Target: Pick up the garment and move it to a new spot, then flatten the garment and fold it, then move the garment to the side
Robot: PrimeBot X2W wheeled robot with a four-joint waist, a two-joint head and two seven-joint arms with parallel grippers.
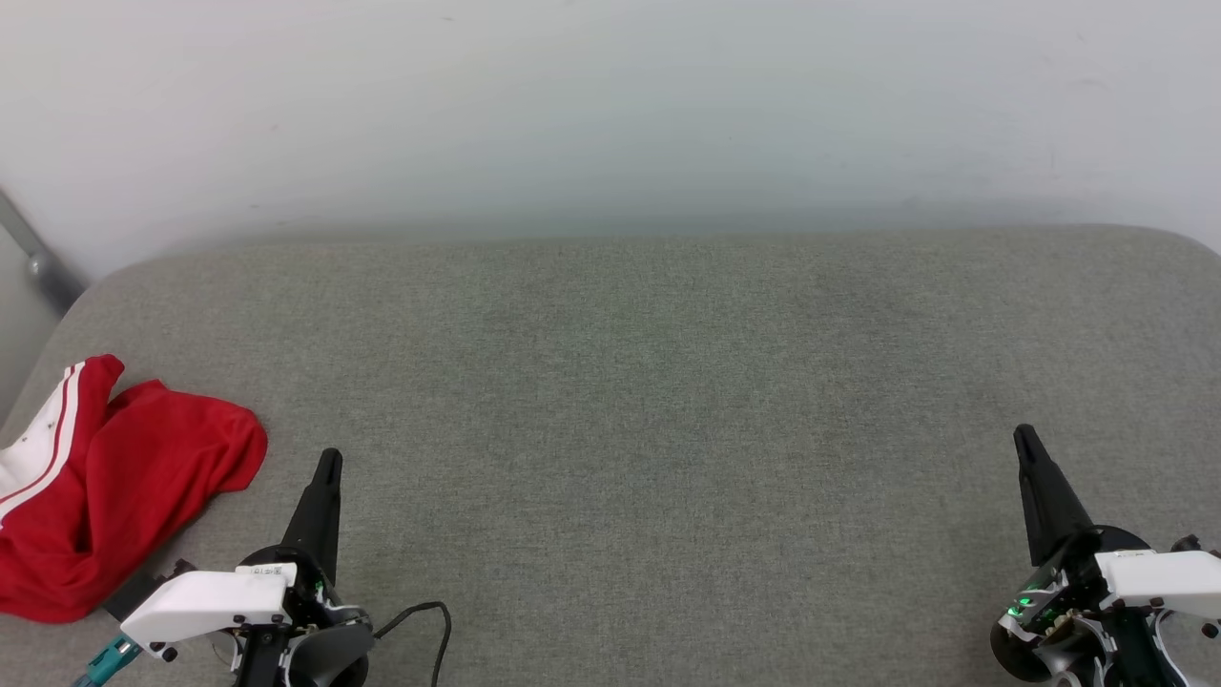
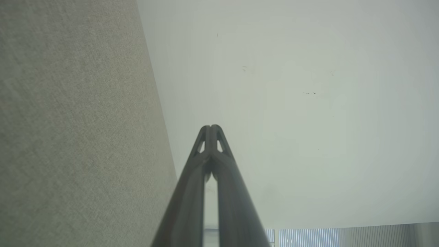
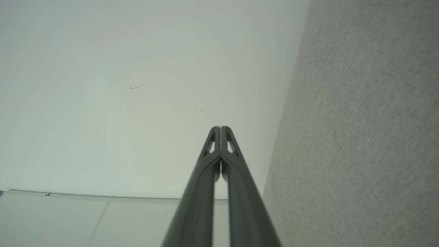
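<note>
Lying bunched in a loose heap at the near left corner of the grey fabric surface (image 1: 668, 382), the garment (image 1: 124, 477) is showing mostly red cloth, with a white panel and red-and-white striping turned up along its left side. The left gripper (image 1: 328, 462) is sitting just to the right of it, its two dark fingers pressing together tip to tip, gripping nothing and pointing toward the far wall (image 1: 610, 114). A narrow strip of grey cloth is separating the fingers from the garment's right edge, while the garment's near edge is coming up beside that arm's white wrist housing (image 1: 205, 596). The right gripper (image 1: 1025, 439) is sitting well apart at the near right, likewise closed on nothing, with a wide stretch of grey surface running between the two. In each wrist view the fingers are meeting at their tips, with the grey surface on one side and the pale wall beyond. A black cable (image 1: 434, 620) is looping on the surface by the left wrist, and a grey metal bar (image 1: 33, 256) is slanting down past the far left corner.
</note>
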